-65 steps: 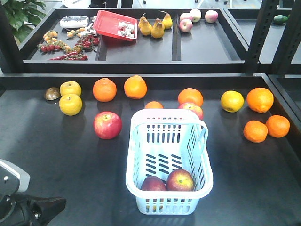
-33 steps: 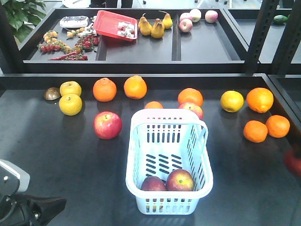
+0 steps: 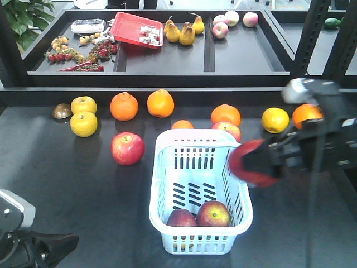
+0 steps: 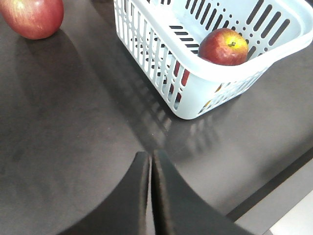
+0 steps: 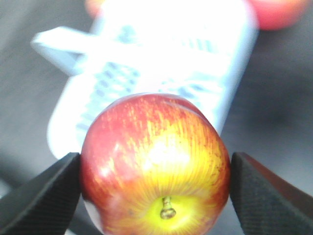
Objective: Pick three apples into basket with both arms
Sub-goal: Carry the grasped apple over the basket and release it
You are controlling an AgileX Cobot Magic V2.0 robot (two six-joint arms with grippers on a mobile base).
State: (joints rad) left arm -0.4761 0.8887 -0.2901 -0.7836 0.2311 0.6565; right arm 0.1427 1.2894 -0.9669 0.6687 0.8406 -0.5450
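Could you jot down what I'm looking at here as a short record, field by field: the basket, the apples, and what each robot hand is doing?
basket: pale blue-white basket on the dark table, with two apples lying at its near end
carried apple: a red apple clamped between the right gripper fingers, at the basket's right rim in the front view
loose apple: one apple on the table, left of the basket and apart from it
left gripper: jaws together, holding nothing, low over the table near the basket
other fruit: oranges and yellow fruit behind
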